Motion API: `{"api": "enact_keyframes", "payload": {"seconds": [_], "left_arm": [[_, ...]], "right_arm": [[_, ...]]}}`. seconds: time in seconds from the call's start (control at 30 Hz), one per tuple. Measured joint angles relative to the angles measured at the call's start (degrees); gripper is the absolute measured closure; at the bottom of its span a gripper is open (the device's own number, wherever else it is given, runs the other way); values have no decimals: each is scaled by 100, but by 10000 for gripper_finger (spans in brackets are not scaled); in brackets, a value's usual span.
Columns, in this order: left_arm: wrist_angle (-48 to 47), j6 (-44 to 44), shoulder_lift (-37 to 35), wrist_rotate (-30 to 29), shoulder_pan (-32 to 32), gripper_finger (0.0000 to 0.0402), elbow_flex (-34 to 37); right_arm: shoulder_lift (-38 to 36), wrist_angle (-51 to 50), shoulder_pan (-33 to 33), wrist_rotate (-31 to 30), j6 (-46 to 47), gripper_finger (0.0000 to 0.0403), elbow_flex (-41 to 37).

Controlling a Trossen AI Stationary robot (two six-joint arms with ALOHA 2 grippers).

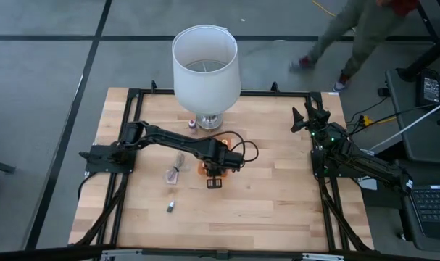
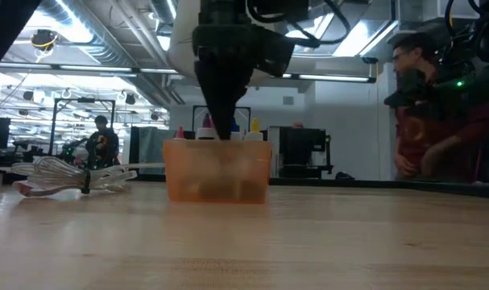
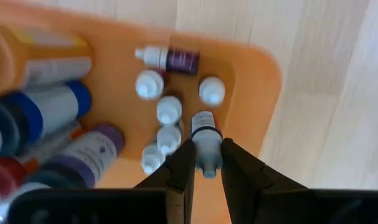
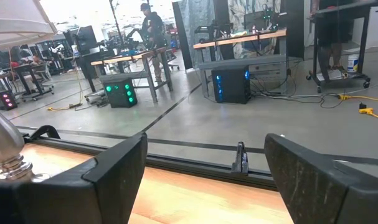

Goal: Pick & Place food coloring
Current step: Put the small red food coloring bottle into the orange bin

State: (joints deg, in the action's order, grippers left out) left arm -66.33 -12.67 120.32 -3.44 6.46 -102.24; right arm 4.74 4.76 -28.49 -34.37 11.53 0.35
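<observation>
At the high view's centre, the left pincer [image 1: 215, 181] is clenched on a tiny white-capped dropper bottle [image 3: 205, 142] above the orange plastic tray [image 3: 263, 74].
Its long axis runs between the fingertips, cap back toward the pincer; only the left wrist view shows this. The right pincer [image 1: 309, 118] waits released, right of centre, well apart.

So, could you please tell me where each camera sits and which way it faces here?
High: overhead, looking down; both arms, orange tray.
Low: table height, across the table; left pincer in the tray.
Left wrist: looks down past its fingers, shut on a food coloring bottle.
Right wrist: faces the room; open fingers.
Shared: lamp, its base.
</observation>
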Motion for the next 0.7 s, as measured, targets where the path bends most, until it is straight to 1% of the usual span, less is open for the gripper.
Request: {"api": "enact_keyframes", "payload": {"seconds": [0.2,0.33,0.57,0.7], "left_arm": [[279,102,229,-18,-24,345,-4],[257,148,330,-35,-20,345,-4],[348,195,342,-21,-24,344,-4],[386,199,342,-4,-20,328,-4]], "right_arm": [[1,1,1,0,-1,79,0],[-1,1,2,0,0,79,-1],[1,-1,0,0,0,79,0],[1,1,1,0,0,79,-1]]}}
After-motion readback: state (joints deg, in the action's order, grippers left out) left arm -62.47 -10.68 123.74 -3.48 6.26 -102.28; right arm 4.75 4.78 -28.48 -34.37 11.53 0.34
